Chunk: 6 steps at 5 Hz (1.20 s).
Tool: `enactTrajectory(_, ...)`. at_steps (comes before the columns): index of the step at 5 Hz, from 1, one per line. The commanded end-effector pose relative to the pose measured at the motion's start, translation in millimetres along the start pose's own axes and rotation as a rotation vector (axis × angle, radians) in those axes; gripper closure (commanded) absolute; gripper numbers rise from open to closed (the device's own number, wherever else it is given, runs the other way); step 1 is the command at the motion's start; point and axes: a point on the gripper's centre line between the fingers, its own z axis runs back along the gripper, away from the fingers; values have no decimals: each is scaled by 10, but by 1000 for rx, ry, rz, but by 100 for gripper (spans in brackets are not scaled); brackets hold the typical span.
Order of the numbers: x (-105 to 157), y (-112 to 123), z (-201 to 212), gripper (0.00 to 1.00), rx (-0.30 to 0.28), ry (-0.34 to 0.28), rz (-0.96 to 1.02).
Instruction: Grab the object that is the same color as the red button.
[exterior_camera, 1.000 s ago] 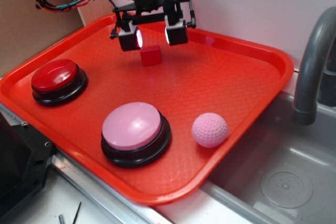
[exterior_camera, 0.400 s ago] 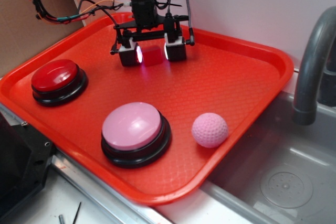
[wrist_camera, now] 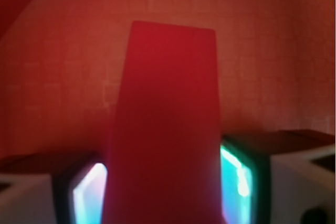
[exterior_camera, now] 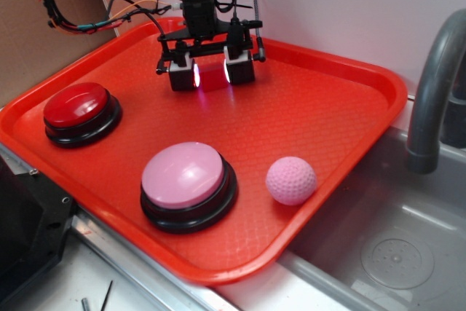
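Arm upright, gripper (exterior_camera: pixel 212 72) lowered onto tray (exterior_camera: pixel 328 107). Cube (exterior_camera: pixel 212 76) sits between both fingers; jaws narrow, in contact with its sides.

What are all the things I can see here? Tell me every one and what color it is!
Tray: one, red, under everything, beside the sink.
Red button: one, red dome on black base, tray's left side.
Pink button: one, pink dome on black base, tray's front.
Ball: one, pink, dimpled, right of the pink button.
Cube: one, red, back of tray, between the gripper's fingers.
Sink: one, grey, at right.
Faucet: one, grey, over the sink.
Gripper: one, black with glowing pads, down around the cube.
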Motion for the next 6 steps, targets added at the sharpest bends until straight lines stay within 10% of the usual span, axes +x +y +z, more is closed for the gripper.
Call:
enactTrajectory(1,-487,-183,763,100,40,-49,-331)
enactTrajectory(3,-782,-204,1154,100,69,-132,-823)
enactTrajectory(6,-640,85,1354,100,17,-114,-788)
